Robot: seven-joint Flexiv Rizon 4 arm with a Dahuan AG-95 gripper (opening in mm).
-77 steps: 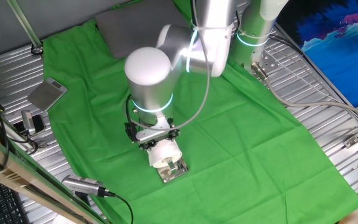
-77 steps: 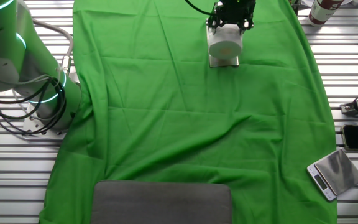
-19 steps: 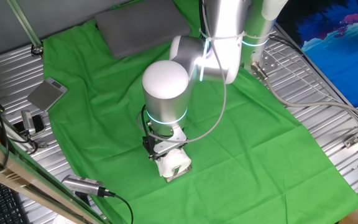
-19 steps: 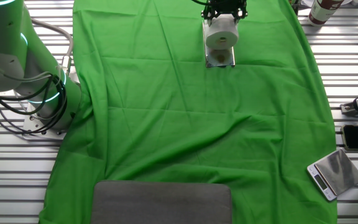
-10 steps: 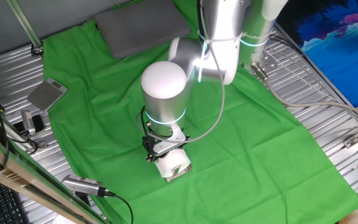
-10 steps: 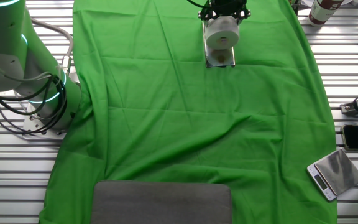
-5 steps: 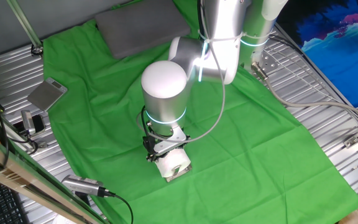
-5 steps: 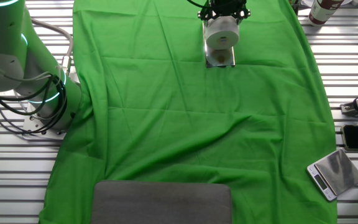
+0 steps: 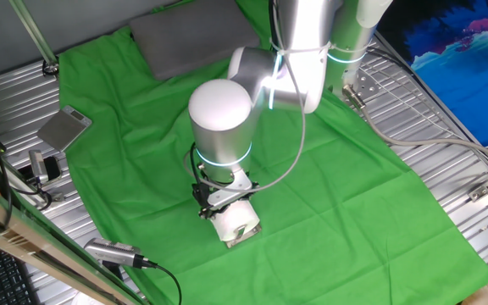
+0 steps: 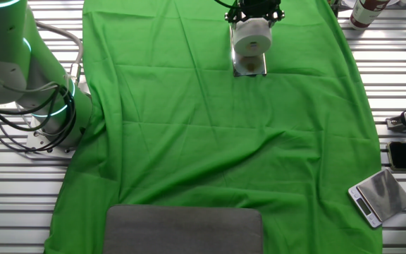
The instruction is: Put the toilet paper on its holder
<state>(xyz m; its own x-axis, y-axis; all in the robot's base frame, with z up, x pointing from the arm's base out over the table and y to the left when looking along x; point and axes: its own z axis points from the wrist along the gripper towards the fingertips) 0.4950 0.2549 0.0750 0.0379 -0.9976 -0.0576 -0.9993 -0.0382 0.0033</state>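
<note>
The toilet paper [image 10: 252,39] sits between the jaws, over the holder [image 10: 249,67].

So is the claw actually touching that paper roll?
Touching. In the other fixed view the gripper sits straight on the toilet paper with no gap, above the holder.

Small white cylindrical toilet paper roll [image 10: 251,38] w/ hollow core lies on its side, core end facing the other fixed view, directly over the small shiny chrome rectangular holder plate [image 10: 249,66]. Holder sits flat on green cloth near the table's edge; only its near end shows past the roll. In one fixed view, roll [image 9: 231,222] covers most of holder [image 9: 244,236].
</note>
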